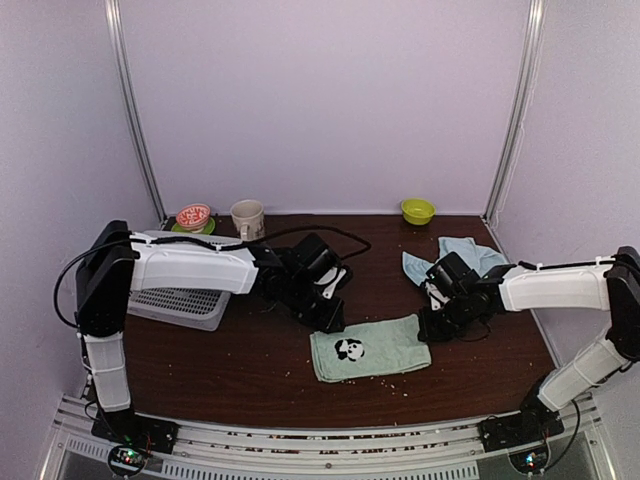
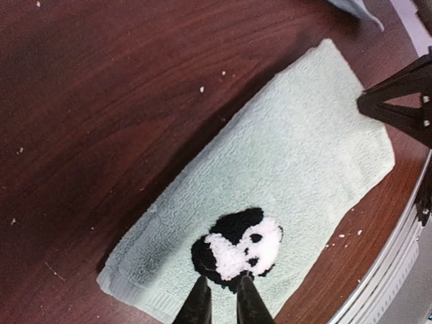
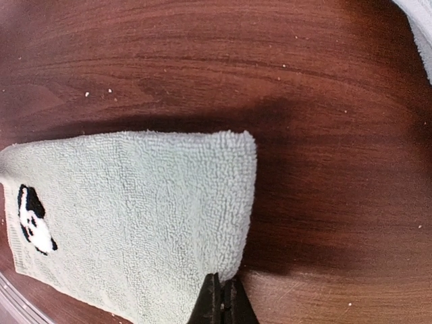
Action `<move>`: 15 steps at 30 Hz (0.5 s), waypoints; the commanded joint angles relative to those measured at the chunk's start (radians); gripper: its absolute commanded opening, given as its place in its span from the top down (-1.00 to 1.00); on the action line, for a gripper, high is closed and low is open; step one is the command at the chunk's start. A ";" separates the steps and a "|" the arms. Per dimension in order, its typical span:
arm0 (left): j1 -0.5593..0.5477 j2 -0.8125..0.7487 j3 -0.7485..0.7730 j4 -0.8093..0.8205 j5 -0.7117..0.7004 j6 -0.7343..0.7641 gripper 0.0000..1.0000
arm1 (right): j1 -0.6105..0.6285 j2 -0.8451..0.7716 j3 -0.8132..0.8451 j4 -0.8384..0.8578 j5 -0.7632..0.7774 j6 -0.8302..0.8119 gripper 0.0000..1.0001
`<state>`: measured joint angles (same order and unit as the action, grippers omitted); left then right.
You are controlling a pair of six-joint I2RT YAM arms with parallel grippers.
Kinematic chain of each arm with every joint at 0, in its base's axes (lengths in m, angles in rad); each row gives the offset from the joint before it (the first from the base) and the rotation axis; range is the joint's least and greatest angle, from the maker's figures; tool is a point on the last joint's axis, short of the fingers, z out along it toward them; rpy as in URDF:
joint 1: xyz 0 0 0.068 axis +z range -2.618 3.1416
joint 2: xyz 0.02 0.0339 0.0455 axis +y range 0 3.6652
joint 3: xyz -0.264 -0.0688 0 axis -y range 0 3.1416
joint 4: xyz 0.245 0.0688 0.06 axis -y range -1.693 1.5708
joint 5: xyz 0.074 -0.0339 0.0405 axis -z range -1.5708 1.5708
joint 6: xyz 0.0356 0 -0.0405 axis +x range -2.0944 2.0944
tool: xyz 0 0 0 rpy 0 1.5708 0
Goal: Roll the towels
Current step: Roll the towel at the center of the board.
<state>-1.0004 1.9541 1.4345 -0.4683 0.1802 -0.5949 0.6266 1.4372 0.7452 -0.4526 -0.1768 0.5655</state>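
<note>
On table (image 1: 230, 370), mint panda towel (image 1: 388, 350) lying flat

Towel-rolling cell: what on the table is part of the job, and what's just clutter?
Job:
- mint green panda towel
- light blue towel

Lying about:
- white mesh basket
- mug
- green bowl
- red-patterned bowl
</note>
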 commanded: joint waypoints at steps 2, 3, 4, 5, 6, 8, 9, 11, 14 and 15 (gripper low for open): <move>-0.001 0.053 -0.012 0.004 0.028 0.007 0.79 | 0.000 0.001 0.032 -0.018 0.014 -0.021 1.00; -0.001 0.057 -0.025 0.001 0.017 0.004 0.81 | 0.001 -0.003 0.035 -0.018 0.010 -0.022 1.00; -0.001 0.059 -0.036 -0.002 0.008 0.003 0.83 | 0.003 -0.008 0.037 -0.020 0.006 -0.022 1.00; -0.001 0.061 -0.048 -0.003 0.001 0.001 0.84 | 0.006 -0.013 0.041 -0.020 0.003 -0.022 1.00; -0.001 0.063 -0.060 -0.003 -0.007 0.002 0.87 | 0.009 -0.016 0.044 -0.020 -0.001 -0.022 1.00; -0.001 0.068 -0.076 -0.005 -0.020 0.001 0.92 | 0.017 -0.020 0.051 -0.021 -0.006 -0.018 1.00; -0.001 0.072 -0.081 -0.007 -0.023 -0.001 0.96 | 0.022 -0.019 0.056 -0.022 -0.007 -0.014 1.00; -0.001 0.076 -0.089 -0.006 -0.026 -0.007 1.00 | 0.032 -0.022 0.065 -0.023 -0.005 -0.007 1.00; -0.003 0.078 -0.097 -0.001 -0.028 -0.015 1.00 | 0.047 -0.022 0.087 -0.028 -0.003 0.002 1.00; -0.003 0.077 -0.099 0.000 -0.028 -0.016 1.00 | 0.053 -0.023 0.095 -0.031 -0.002 0.004 1.00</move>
<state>-1.0004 2.0197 1.3495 -0.4793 0.1715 -0.6006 0.6571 1.4357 0.7952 -0.4725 -0.1829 0.5545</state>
